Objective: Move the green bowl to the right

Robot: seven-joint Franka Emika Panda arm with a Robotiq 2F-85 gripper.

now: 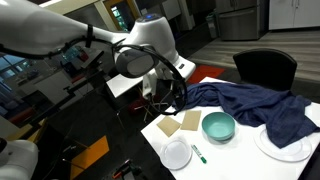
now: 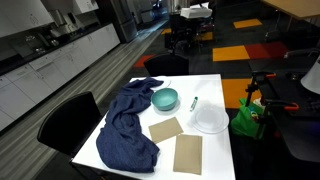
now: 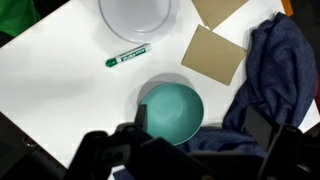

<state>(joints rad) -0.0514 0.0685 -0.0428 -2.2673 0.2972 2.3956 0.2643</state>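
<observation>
A: Right, where is the green bowl (image 3: 171, 110) sitting?

B: We are finding it upright and empty on the white table (image 3: 60, 100). The blue cloth (image 3: 275, 70) is lying just beside it on one side. The green marker (image 3: 127, 56) is lying apart from it on another. We are not managing to tell whether cloth and rim are touching.

A: And the gripper (image 3: 185, 150)?

B: It is hanging above the bowl and showing only as dark, blurred shapes along the bottom of the wrist view. The jaws are standing wide apart. It is looking clear of the bowl.

A: So what are we calling this step?

B: We are judging it as the approach, with the grasp not yet made.

A: How are we doing it well?

B: We are favouring a straight descent onto one wall, one finger inside and one outside. We are choosing the side away from the cloth, so no fold is getting pinched. The inside is looking smooth, so we are expecting some slip and closing low on the wall. We are lifting only just clear of the table. On the way right we are watching the small white plate (image 3: 138, 15) and the tan card (image 3: 213, 54), and we are setting the bowl flat before letting go
</observation>
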